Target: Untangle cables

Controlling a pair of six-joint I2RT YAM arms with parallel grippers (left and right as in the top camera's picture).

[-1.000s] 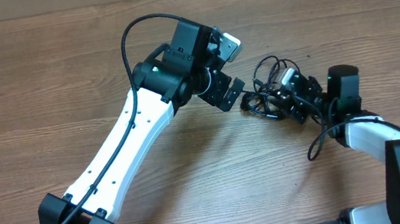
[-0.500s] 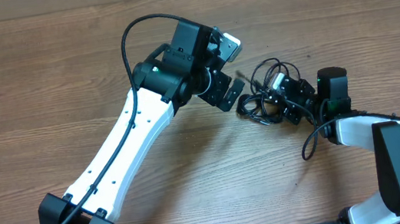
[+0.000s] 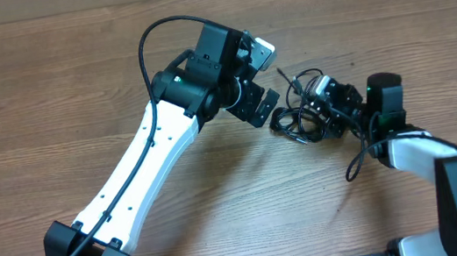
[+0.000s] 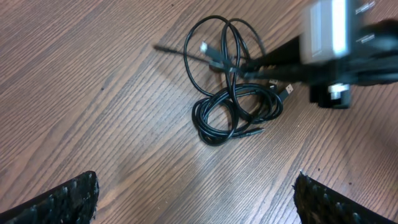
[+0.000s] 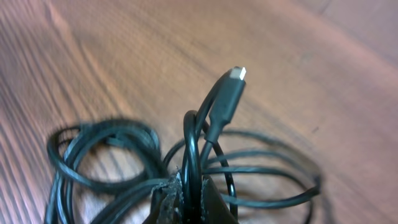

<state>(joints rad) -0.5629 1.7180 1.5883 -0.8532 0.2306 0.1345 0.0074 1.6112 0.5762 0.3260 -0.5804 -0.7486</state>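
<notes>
Left tool [image 3: 263, 106], centre frame: spread wide, empty, beside cables [image 3: 297, 122]. Cables bundled on surface [image 3: 48, 99], right of centre. Right tool [image 5: 186, 199] just snapped shut, now pinching one strand, plug [image 5: 227, 93] sticking up. Grip made, so pulling apart can start.

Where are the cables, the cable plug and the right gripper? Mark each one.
cables [image 4: 234, 93], left wrist view, on crossing strands mid-tangle.
cable plug [image 5: 225, 99], right wrist view, on its black body.
right gripper [image 5: 188, 198], right wrist view, between fingertips shut on the cables.
</notes>
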